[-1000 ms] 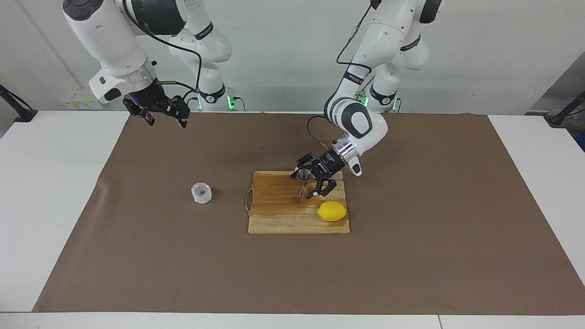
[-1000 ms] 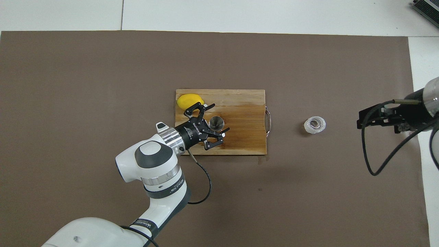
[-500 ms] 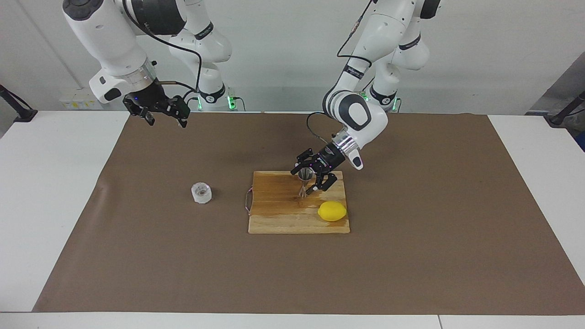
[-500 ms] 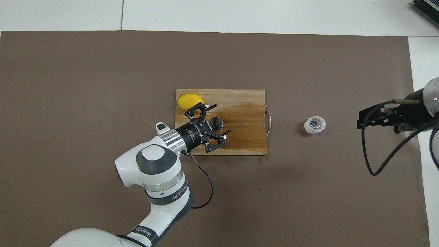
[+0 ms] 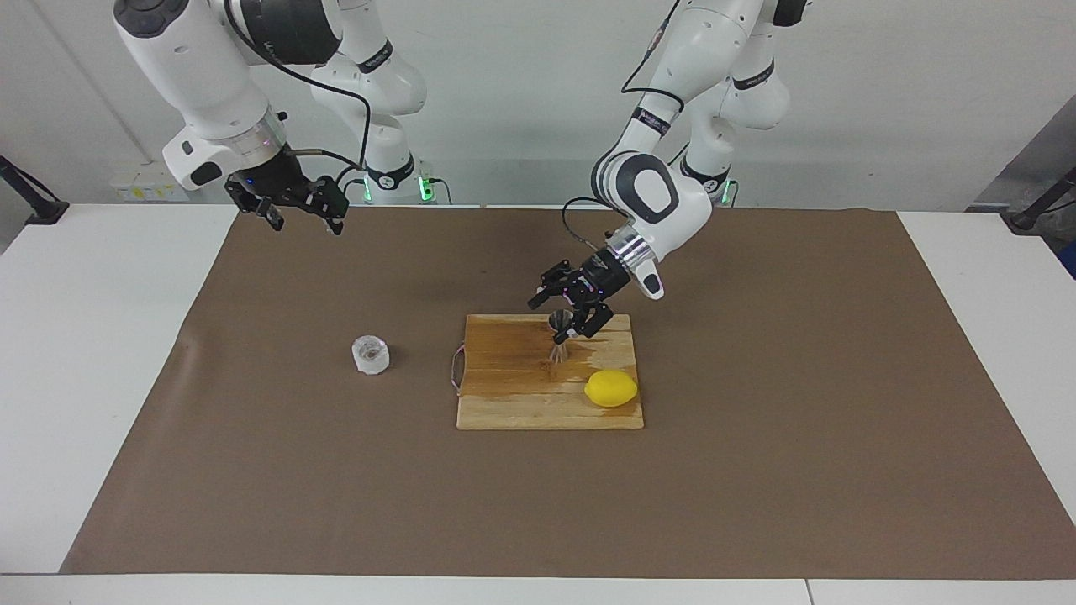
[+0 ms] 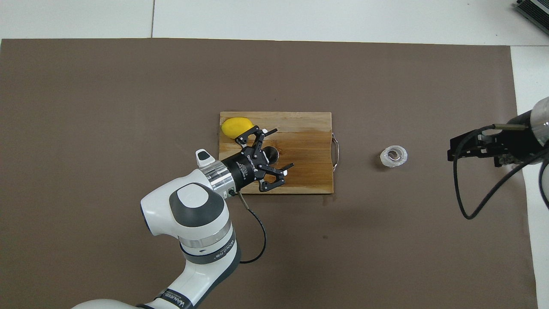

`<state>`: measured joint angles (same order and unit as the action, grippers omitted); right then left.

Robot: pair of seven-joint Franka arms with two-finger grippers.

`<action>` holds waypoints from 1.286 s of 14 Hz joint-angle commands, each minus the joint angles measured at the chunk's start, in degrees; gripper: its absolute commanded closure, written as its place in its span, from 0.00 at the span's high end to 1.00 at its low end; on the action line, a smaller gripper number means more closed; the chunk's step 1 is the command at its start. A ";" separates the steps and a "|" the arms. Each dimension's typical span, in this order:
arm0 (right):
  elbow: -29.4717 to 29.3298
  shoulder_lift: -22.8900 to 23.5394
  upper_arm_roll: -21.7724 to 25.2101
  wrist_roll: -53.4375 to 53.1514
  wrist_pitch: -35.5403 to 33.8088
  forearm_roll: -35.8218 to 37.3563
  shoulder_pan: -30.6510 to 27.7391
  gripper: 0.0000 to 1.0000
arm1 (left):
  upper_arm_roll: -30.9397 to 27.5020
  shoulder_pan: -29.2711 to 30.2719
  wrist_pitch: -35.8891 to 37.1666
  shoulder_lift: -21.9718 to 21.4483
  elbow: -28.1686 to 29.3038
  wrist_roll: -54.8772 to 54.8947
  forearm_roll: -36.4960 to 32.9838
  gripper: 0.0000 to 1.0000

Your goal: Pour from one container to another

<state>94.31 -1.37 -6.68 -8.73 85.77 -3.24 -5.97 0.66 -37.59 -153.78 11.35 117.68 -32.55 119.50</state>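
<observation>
The left end effector (image 5: 565, 313), fingers spread, is above the upright jigger (image 5: 559, 334) on the cutting board (image 5: 513, 395), while the right end effector (image 5: 298, 214), open, waits.

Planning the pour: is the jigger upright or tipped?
Upright. The jigger stands on the cutting board, open mouth up, below the left gripper's spread fingers.
</observation>
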 commanded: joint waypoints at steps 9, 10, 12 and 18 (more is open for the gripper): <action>3.16 -2.23 -0.18 36.46 -0.61 -0.19 -2.56 1.00 | -1.97 0.50 -3.20 -3.35 -2.88 -0.06 -22.89 1.00; 4.12 -2.23 -0.26 40.85 1.48 -0.19 -2.64 1.00 | -2.41 1.55 -3.02 -3.26 -3.50 -0.06 -23.26 1.00; 7.89 -3.54 -0.18 52.09 5.88 -0.19 -2.73 1.00 | -2.42 3.57 -2.67 -3.44 -3.94 0.03 -24.48 1.00; 19.31 -3.38 -0.18 84.16 21.34 -6.14 -9.57 1.00 | -2.59 5.07 1.18 -3.17 -6.40 0.20 -45.28 1.00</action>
<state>108.04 -3.07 -6.51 64.75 101.68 -5.18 -12.03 -1.91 -32.88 -155.38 8.31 111.84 -32.48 79.98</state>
